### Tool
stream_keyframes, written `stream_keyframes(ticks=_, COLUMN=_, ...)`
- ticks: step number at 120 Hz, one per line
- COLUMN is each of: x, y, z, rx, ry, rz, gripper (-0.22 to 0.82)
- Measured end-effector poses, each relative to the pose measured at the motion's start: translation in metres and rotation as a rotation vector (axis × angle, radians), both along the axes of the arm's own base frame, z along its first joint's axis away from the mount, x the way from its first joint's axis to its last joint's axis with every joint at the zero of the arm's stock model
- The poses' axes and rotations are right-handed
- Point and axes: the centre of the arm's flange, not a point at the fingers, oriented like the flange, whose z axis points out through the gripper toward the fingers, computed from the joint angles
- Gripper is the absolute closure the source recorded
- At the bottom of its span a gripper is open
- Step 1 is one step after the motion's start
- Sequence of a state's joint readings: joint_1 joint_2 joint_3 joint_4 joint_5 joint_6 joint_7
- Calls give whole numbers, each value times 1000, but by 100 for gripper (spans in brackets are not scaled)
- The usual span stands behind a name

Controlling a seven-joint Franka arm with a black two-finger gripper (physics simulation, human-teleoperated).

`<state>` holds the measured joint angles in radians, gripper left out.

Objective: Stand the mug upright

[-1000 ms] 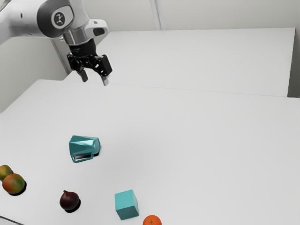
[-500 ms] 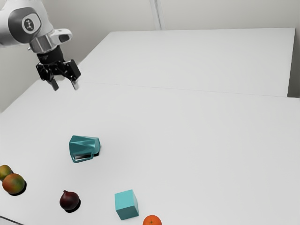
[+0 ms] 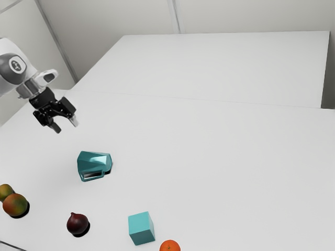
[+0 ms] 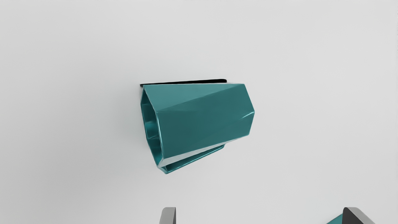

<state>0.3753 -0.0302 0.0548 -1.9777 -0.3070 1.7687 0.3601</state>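
The white bench [image 3: 209, 157] spreads beneath my claw [image 3: 65, 126], which is wide and empty. Below it and toward the exterior view's right, the mug [image 3: 95, 161] lies on its side, so gripping it and standing it up remain.

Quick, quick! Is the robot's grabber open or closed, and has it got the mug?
Gripper: open, fingers wide apart, holding nothing; the teal mug lies on its side, away from it.

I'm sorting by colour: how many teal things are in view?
2. A faceted teal mug lies on its side on the smooth white table; a teal cube sits beside the round orange fruit.
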Motion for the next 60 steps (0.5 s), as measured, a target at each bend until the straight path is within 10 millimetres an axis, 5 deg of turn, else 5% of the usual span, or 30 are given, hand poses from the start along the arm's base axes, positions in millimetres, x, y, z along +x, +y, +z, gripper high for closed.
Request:
stream_keyframes(ticks=34, x=-11, y=36, z=-70, rx=-129, ry=-66, rz=31, gripper=2)
stream_keyframes(ticks=60, x=-11, y=31, z=-117, rx=-227, ry=-107, rz=18, gripper=2)
